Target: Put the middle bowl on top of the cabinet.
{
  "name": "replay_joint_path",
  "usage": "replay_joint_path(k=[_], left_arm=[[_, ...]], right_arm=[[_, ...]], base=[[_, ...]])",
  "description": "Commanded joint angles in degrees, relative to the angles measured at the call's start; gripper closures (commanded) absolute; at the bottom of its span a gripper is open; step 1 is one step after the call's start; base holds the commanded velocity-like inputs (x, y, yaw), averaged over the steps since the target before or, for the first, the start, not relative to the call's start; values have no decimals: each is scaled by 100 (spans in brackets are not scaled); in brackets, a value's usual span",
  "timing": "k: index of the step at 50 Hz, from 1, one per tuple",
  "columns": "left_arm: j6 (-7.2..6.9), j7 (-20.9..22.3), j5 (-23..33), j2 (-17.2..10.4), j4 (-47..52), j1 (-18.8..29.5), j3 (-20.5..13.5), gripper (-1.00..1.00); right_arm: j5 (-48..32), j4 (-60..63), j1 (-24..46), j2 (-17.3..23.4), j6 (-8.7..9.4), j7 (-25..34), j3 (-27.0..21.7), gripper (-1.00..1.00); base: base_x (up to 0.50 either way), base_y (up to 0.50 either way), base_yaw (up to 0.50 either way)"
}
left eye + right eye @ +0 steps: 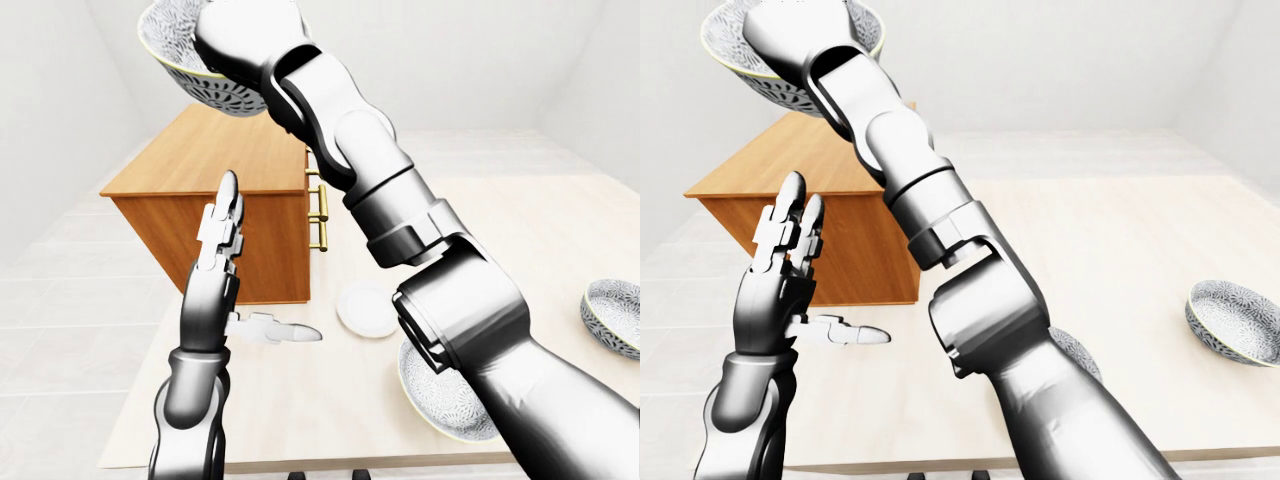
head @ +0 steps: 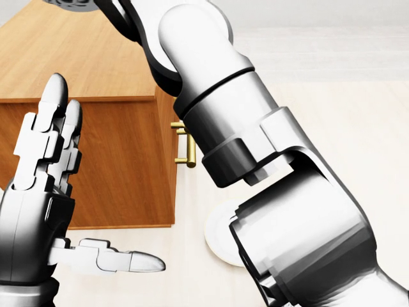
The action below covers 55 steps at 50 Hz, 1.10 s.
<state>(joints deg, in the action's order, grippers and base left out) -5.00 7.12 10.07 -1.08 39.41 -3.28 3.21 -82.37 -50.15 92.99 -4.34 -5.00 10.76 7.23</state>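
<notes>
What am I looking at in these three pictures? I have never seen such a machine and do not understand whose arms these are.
It is a simulated humanoid robot. All three pictures come from cameras on its head, looking out over its own arms. On the pale table stand a wooden cabinet, a white plate and two patterned bowls: the near bowl partly under the right arm, the far bowl at the right edge. The right hand holds a third bowl high over the cabinet. The left hand is raised, open and empty.
</notes>
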Motion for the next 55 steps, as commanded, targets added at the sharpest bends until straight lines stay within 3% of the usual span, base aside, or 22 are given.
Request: replay_joint_path(k=[1,34,55], left_arm=[[0,46,-86,29,28,-44,3,-100],[0,42,-67,22,53,-67,39,-100],[0,47,-54,23,66,-68,38,-100]], right_arm=[[100,-103,36,28,0,-176,-2,100],[-368,-375,-548,-76,0,-541,225,100],[-554,-666,-547,-114,0,-710,197,100]], base=[[0,0,0],[0,0,0],[0,0,0]])
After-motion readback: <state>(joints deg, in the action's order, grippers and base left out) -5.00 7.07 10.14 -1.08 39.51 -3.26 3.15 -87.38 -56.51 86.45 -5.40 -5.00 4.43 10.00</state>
